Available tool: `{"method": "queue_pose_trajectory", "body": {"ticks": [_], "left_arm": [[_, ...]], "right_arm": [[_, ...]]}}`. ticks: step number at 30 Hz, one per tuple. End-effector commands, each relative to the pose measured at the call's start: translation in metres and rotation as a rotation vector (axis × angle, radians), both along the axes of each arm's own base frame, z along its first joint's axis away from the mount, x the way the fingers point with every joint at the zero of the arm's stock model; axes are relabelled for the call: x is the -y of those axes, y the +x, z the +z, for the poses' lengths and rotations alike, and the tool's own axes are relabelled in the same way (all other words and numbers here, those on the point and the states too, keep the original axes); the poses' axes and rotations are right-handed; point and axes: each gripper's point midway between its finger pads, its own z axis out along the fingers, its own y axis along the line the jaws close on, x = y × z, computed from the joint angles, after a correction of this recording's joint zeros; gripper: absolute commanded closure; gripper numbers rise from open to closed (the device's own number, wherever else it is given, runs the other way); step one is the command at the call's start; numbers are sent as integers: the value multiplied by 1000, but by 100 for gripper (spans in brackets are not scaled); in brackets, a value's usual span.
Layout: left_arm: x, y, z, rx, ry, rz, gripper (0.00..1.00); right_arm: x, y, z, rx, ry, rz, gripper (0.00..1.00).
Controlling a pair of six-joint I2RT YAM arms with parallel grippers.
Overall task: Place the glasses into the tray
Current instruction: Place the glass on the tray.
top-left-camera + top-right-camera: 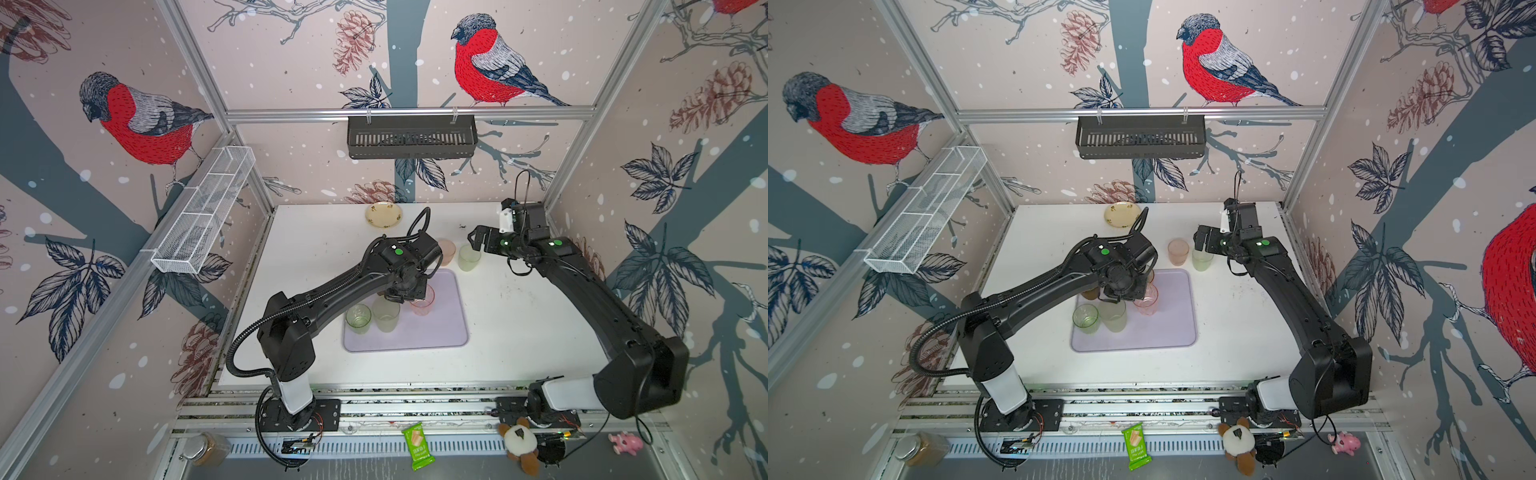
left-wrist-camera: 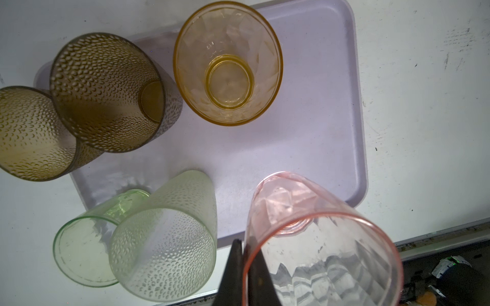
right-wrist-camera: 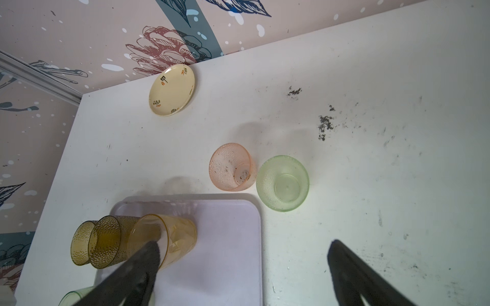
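Tray (image 1: 436,332): mid-table, glasses (image 1: 385,316) grouped at one side, leaving room; left gripper (image 2: 242,246): pinching pink glass (image 2: 318,238) by its rim wall, upright over tray, likely for set-down; right gripper (image 1: 475,242): jaws wide, above green glass (image 3: 282,182), beside peach glass (image 3: 232,167), both off-tray, probably next

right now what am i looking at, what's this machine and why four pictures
Two black robot arms sit at a table. Two pictures look down from above on the whole scene; the other two come from cameras on each arm's wrist. The left hand is shut on the rim of a pink glass over the tray, beside an amber glass, two brown glasses and two green glasses. The right hand is open and empty, near a peach glass and another green glass on the table. A yellow plate lies at the back.
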Motion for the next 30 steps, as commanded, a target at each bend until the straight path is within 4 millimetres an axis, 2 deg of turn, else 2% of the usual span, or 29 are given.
{"method": "queue_pose_trajectory", "body": {"ticks": [1, 14, 26, 30], "left_arm": [[-3, -1, 0, 18, 4, 21, 100], [-2, -15, -13, -10, 20, -12, 100], [-2, -19, -22, -5, 38, -45, 100], [-2, -21, -31, -16, 53, -66, 100]], "right_arm": [[5, -3, -5, -43, 52, -36, 0], [11, -4, -13, -71, 73, -58, 1], [21, -4, -2, -30, 57, -81, 0], [24, -5, 2, -15, 41, -83, 1]]}}
